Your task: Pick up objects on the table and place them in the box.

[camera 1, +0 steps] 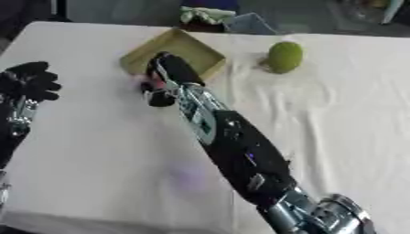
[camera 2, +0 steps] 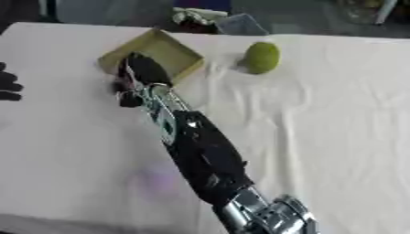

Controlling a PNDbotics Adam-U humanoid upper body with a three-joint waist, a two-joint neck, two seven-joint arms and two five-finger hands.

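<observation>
A shallow tan cardboard box (camera 1: 202, 51) sits at the table's far middle, turned corner-on. My right arm stretches diagonally from the lower right, and my right hand (camera 1: 173, 69) hovers at the box's near left edge. A small pink thing (camera 1: 149, 81), blurred, shows between its fingers and thumb, just outside the box wall. A green round fruit (camera 1: 284, 56) lies on the white cloth to the right of the box, apart from the hand. My left hand (camera 1: 29, 83) hovers at the left edge with relaxed fingers, holding nothing.
The white cloth (camera 1: 336, 119) is wrinkled around the fruit. Beyond the far table edge lie a grey-blue item (camera 2: 240, 25) and a pale bundle (camera 2: 192, 16). A faint purple stain (camera 1: 188, 176) marks the cloth beside my right forearm.
</observation>
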